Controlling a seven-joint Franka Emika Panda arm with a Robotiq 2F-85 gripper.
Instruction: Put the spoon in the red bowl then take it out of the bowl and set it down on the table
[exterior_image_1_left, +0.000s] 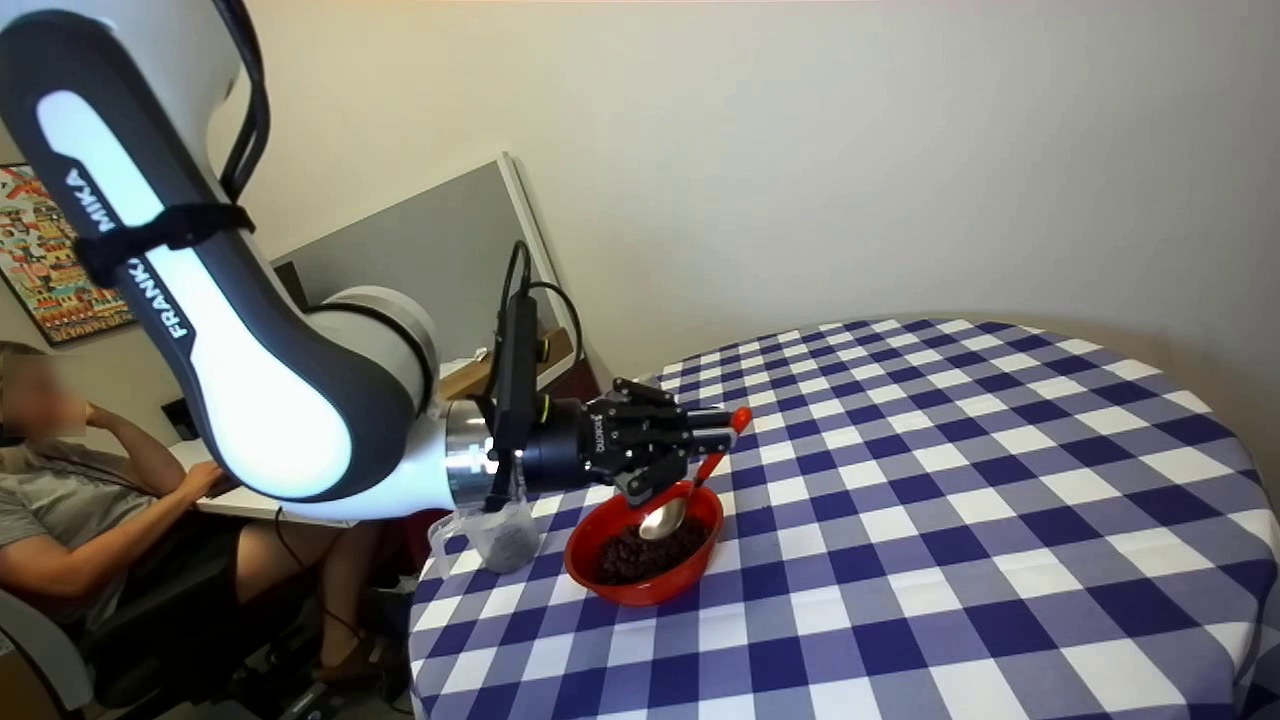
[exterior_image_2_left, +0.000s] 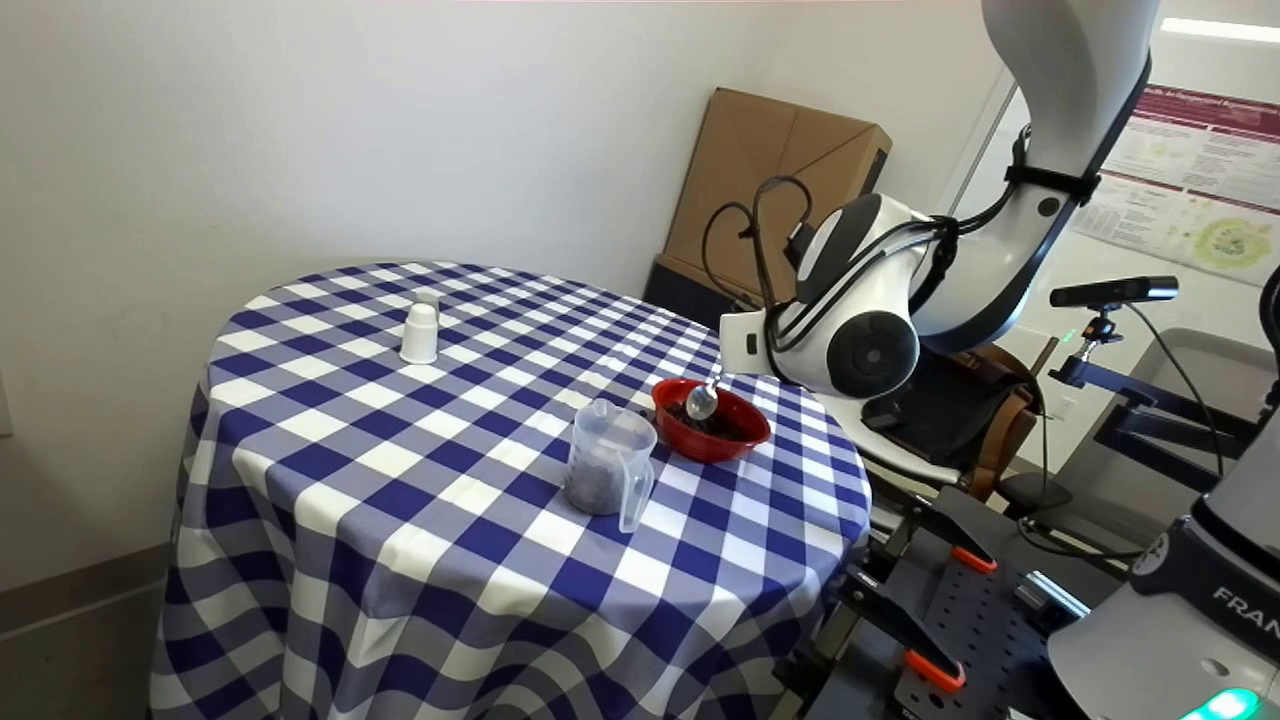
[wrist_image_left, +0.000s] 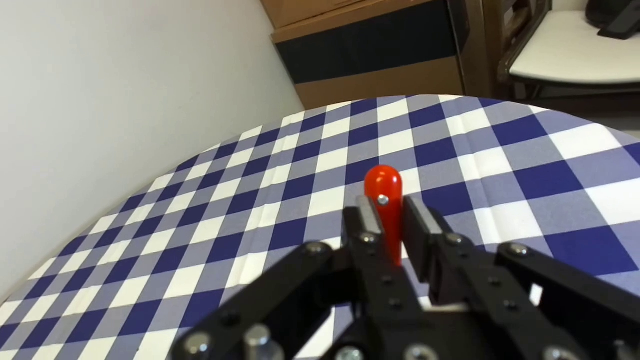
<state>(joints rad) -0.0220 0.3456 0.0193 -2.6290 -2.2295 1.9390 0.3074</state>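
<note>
The spoon's shiny head (exterior_image_1_left: 663, 520) hangs down inside the rim of the red bowl (exterior_image_1_left: 648, 592), over dark granular contents. The head (exterior_image_2_left: 702, 402) and the bowl (exterior_image_2_left: 702, 446) also show in an exterior view. I cannot tell whether the head touches the contents. My gripper (exterior_image_1_left: 714, 430) is shut on the top of the red-orange handle, above the bowl. In the wrist view the handle end (wrist_image_left: 383, 181) stands between the fingertips (wrist_image_left: 389, 207); the bowl and spoon head are out of view there. The bowl rests on the table (exterior_image_1_left: 960, 540) with the checkered cloth.
A clear measuring jug (exterior_image_2_left: 600, 470) stands beside the bowl, close to it; it also shows under the wrist (exterior_image_1_left: 505, 540). A white cup stack (exterior_image_2_left: 420, 335) stands farther along the table. A wall borders the table. A person (exterior_image_1_left: 90, 500) sits at a desk behind the arm.
</note>
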